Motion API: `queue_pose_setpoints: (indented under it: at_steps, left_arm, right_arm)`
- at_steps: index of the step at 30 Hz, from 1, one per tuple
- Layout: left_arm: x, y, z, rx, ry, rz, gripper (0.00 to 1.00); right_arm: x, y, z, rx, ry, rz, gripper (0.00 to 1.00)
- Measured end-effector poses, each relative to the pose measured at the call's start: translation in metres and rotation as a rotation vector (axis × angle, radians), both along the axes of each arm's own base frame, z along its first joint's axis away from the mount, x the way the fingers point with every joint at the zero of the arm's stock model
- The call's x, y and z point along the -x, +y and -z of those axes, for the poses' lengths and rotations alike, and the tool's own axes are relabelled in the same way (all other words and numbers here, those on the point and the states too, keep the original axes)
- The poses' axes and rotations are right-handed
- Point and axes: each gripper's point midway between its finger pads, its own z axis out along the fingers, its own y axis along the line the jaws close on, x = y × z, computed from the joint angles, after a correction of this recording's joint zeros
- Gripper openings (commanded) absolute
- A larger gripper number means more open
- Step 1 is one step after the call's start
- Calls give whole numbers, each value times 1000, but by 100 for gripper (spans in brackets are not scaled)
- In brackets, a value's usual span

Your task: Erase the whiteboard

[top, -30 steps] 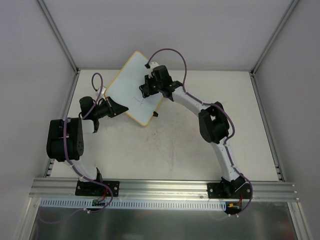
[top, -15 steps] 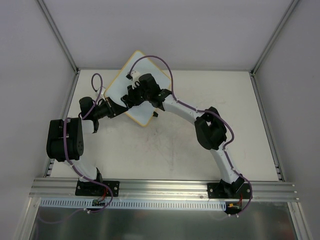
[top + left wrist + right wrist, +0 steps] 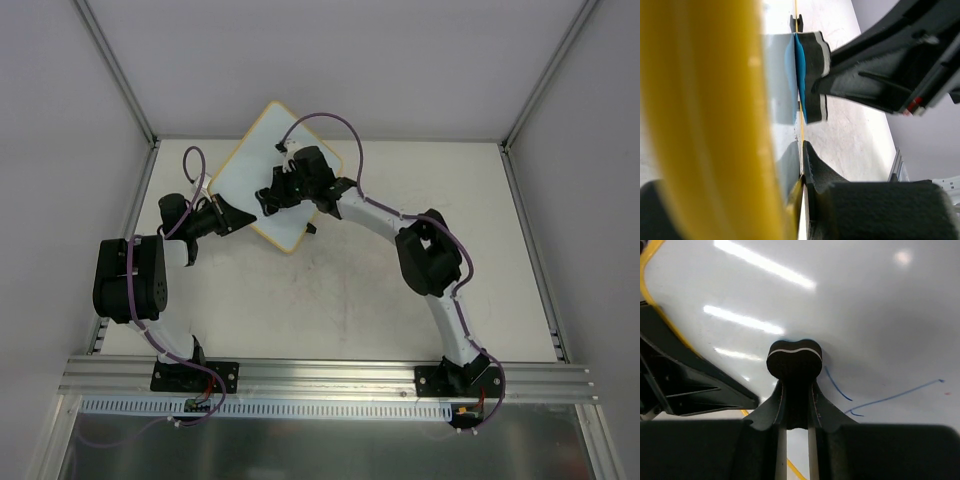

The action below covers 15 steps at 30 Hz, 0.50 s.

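The small white whiteboard [image 3: 250, 165] with a thin yellow frame is hanging over the far-left corner of the table [image 3: 400, 300], the left gripper [image 3: 232, 216] clamping its edge and the right gripper [image 3: 268, 197] squeezing a black blue-faced eraser [image 3: 794, 359] against it near blue strokes [image 3: 890, 399], where hard pressing risks levering it loose.

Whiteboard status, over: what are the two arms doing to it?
Left gripper shut on edge of yellow-framed white rectangular whiteboard. Right gripper shut on small black blue-faced eraser, pressed to board. Blue pen strokes not yet wiped. Nothing in the way.
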Motion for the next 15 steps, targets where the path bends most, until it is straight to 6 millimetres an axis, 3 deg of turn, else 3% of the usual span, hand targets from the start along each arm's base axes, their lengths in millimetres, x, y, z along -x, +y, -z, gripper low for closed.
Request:
queue_pose_setpoints:
  at_steps: [5, 9, 15]
  left_arm:
    - [0, -2, -1, 1, -4, 3, 0]
    - [0, -2, -1, 0, -6, 3, 0]
    - [0, -2, -2, 0, -9, 4, 0]
  right_arm:
    - [-25, -34, 13, -7, 76, 87, 0]
    - [-54, -74, 30, 17, 127, 189, 0]
    - [-76, -117, 53, 63, 199, 319, 0]
